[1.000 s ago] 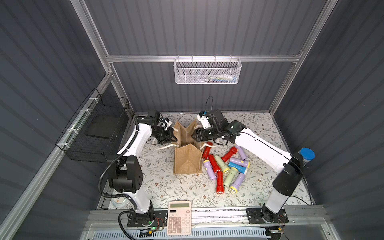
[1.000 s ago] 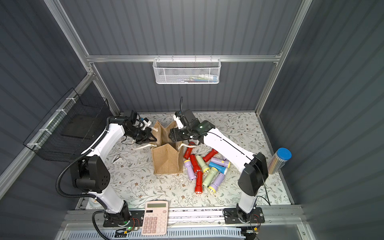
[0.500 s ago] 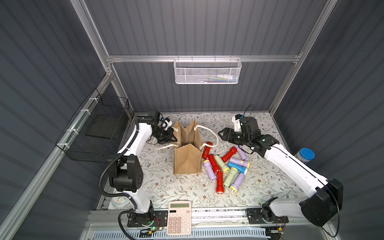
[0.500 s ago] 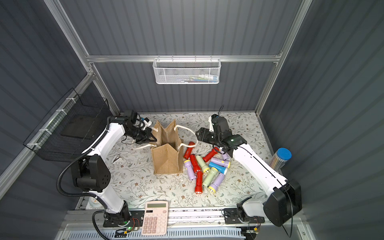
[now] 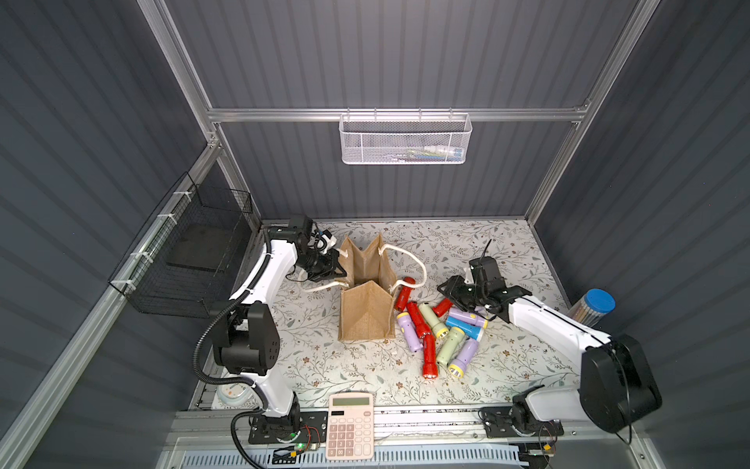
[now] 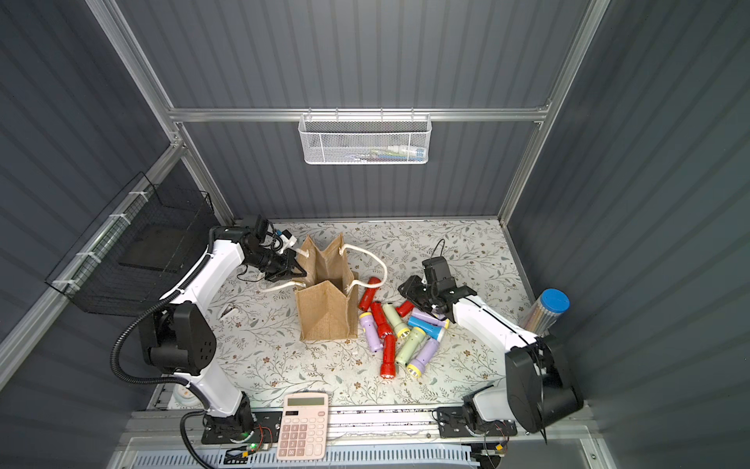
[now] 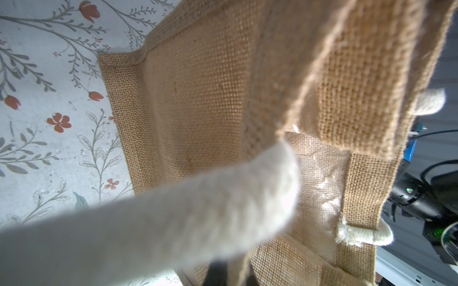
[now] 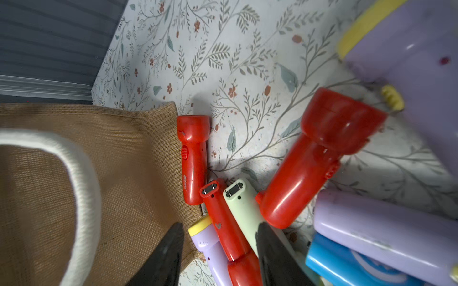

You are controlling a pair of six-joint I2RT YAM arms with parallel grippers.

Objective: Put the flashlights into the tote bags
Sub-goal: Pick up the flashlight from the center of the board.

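Red and pastel flashlights (image 5: 449, 346) heaped at 3 o'clock of the jute tote bag (image 5: 367, 312). Right gripper (image 8: 220, 225), back from the bag mouth, over heap's 1 o'clock, fingers apart, empty: next pick likely. Left gripper (image 5: 330, 270) stays clamped on bag rim, 10 o'clock.

The floral counter (image 5: 324, 365) carries an upright tote bag (image 5: 367, 320) at its middle. A heap of flashlights (image 5: 436, 329) lies just beside the bag at its 3 o'clock, and a pencil tube (image 5: 592, 308) stands at the counter's 3 o'clock edge.

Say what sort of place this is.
Likely a robot test cell, not a home: an aluminium frame with grey ribbed walls, two arms bolted to a front rail, and a tote bag staged on a flowered table.
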